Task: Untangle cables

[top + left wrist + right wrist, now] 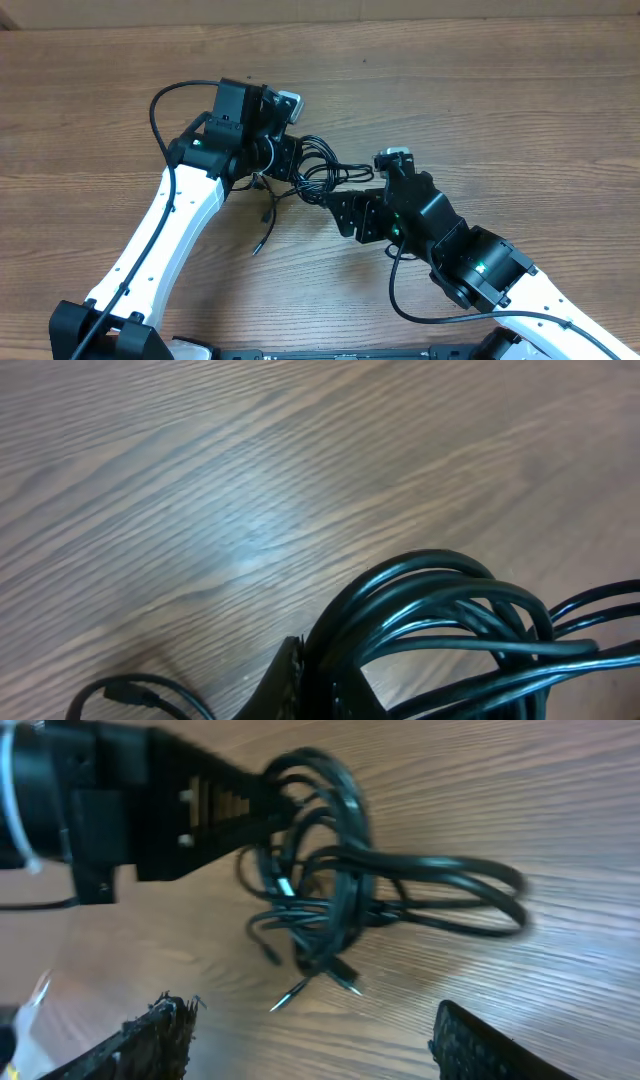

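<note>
We have the cables (318, 168) bunched in one looped knot above the middle of the table (500, 90), between our two arms. Our left gripper (268, 808) reaches in from the left, and we judge it to be clamped on the left edge of the knot. Its own camera shows the strands arching right against a finger. We take this hold as an anchor, pinning one side so the rest can be drawn away from it. Our right gripper (345, 207) sits just near and right of the knot with its fingers wide apart and nothing between them. In its wrist view the whole bundle lies ahead of the open gap, untouched. We read that stance as a line-up, with one arm holding while the other chooses a strand. A long loop (470, 905) sticks out of the knot on the side away from the left gripper, and it looks like the easiest thing to take. A loose end (262, 235) trails from the knot toward the near left, hanging above the wood. Small plugs (345, 982) poke out of the near side of the tangle. The strands cross each other many times, so we expect a blind pull would tighten the knot rather than free it.
</note>
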Available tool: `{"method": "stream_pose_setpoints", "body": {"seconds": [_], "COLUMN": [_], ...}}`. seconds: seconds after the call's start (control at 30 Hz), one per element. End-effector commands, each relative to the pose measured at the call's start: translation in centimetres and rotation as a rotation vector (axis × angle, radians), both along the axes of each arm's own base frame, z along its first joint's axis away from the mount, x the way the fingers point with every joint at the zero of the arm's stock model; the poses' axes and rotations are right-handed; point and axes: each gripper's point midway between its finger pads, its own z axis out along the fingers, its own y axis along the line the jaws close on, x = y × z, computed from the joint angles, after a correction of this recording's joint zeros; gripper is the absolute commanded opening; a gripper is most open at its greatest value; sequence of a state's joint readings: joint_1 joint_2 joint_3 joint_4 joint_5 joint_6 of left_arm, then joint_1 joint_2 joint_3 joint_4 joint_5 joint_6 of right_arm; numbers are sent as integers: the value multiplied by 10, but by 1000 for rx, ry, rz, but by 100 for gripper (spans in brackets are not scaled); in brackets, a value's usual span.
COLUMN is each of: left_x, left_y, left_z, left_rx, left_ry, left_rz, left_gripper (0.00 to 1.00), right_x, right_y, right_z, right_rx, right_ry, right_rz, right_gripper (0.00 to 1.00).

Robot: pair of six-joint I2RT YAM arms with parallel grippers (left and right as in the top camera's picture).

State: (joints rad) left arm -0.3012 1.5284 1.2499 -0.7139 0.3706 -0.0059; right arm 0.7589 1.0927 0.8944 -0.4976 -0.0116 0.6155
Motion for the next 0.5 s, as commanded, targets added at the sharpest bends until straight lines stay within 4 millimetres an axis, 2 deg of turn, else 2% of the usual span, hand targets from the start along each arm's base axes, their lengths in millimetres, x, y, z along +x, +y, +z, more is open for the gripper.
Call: {"method": "stream_pose_setpoints", "body": {"seconds": [0.0, 0.2, 0.33, 0.47], "left_x": [-11, -21, -26, -28], "left_y": [-24, -21, -18, -22], "left_z": [14, 8, 4, 6], "left_rx": [-74, -29, -11, -36], "left_ry": [-55, -58, -44, -40], "left_rz": [-192, -273, -290, -304], "left_gripper": [4, 4, 4, 4], "right_x": [-6, -6, -5, -6], "right_y": [7, 8, 10, 11], "right_z": [10, 20, 44, 46], "right_rx": [-48, -145, -132, -132], "right_ry": [-104, -248, -320, -327], "right_rz": [146, 266, 289, 300], "right_gripper": [76, 80, 79, 75]}}
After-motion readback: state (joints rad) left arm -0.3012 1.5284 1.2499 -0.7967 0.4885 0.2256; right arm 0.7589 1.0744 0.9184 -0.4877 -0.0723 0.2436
